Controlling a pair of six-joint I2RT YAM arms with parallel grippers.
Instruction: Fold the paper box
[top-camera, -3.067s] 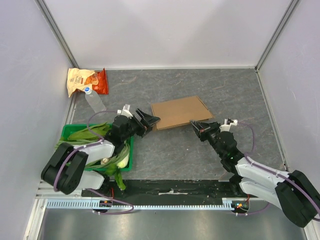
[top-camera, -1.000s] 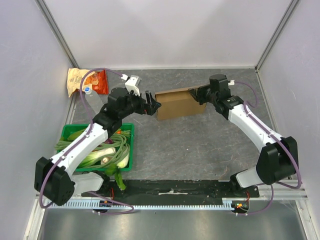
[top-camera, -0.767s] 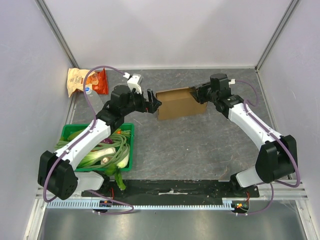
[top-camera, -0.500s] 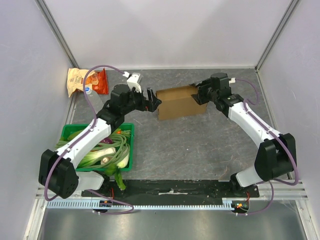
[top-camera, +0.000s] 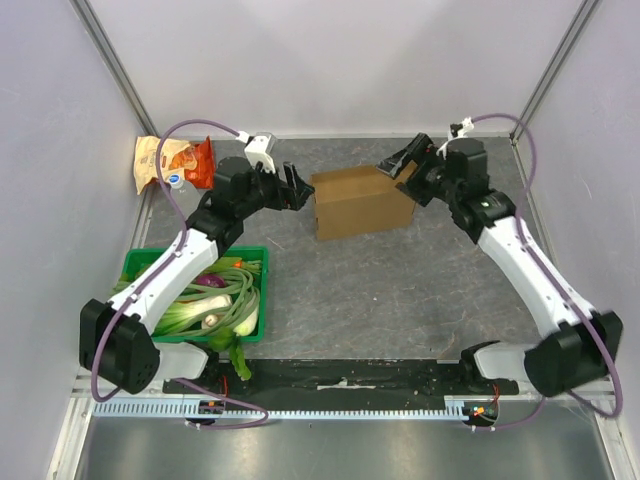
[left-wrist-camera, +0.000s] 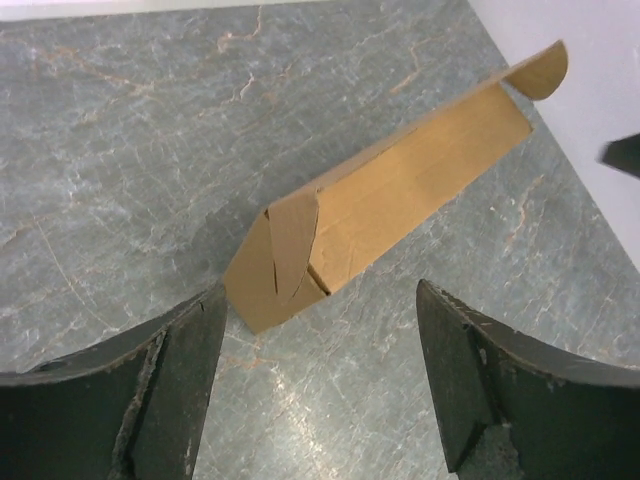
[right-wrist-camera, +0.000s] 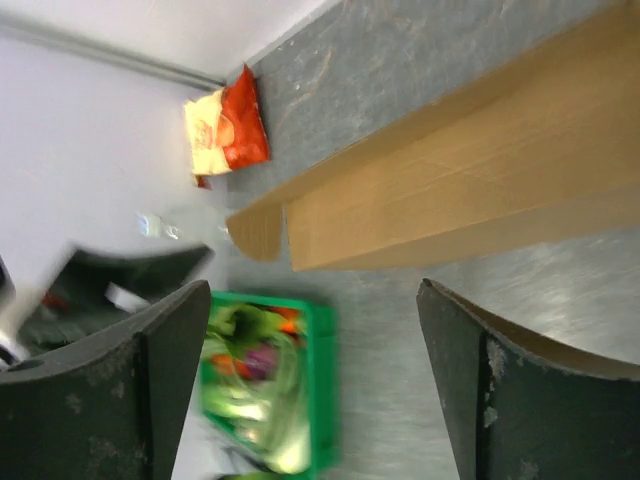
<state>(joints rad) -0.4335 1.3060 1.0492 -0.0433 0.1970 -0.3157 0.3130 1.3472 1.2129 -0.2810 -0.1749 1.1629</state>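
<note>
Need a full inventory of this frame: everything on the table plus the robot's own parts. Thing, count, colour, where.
paper box: 1, brown cardboard, far middle of the table, between the two hands
snack bag: 1, orange and tan, far left corner
green crate: 1, green, near left, below the left arm
leafy vegetables: a bunch, count unclear, green and white, in the crate
table: 1, grey stone pattern
left arm: 1, white with purple cable, reaching from the near left
right arm: 1, white with purple cable, reaching from the near right
left hand: 1, black, open, by the box's left end
right hand: 1, black, open, by the box's right end
</note>
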